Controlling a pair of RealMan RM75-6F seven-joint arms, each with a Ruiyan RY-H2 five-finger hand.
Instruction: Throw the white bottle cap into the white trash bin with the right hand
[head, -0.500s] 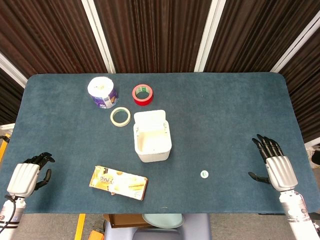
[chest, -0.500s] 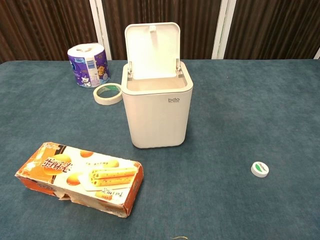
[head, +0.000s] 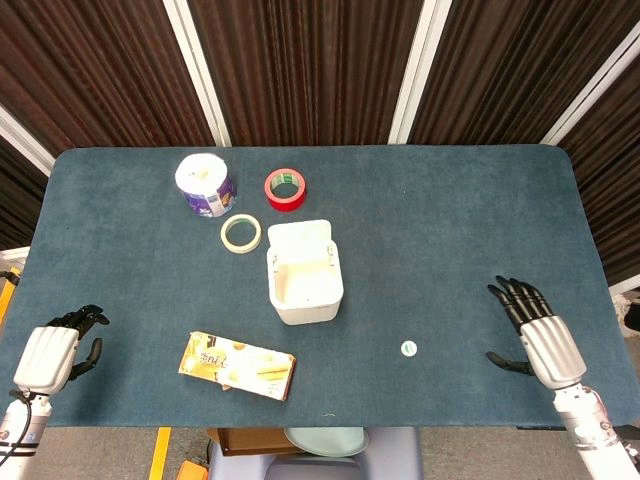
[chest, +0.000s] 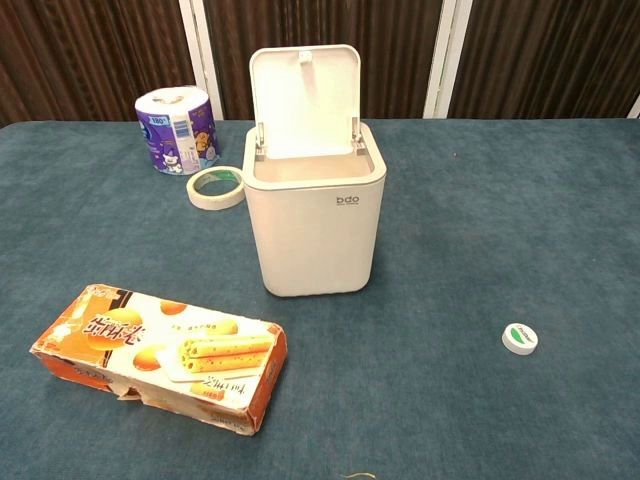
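Observation:
The white bottle cap (head: 408, 348) (chest: 519, 339) lies flat on the blue table near the front edge, right of centre. The white trash bin (head: 304, 276) (chest: 315, 215) stands in the middle with its lid flipped up and its inside visible. My right hand (head: 535, 333) hovers at the front right, fingers spread and holding nothing, a hand's width right of the cap. My left hand (head: 55, 350) sits at the front left corner, fingers curled in on nothing. Neither hand shows in the chest view.
A snack box (head: 237, 365) (chest: 160, 356) lies front left of the bin. Behind the bin are a beige tape ring (head: 241, 234) (chest: 217, 187), a red tape roll (head: 285, 189) and a toilet paper roll (head: 205, 184) (chest: 176, 129). Dark curtains hang behind the table.
My right hand has shifted slightly left toward the cap and a little nearer the front edge. The left hand, cap and bin have not moved.

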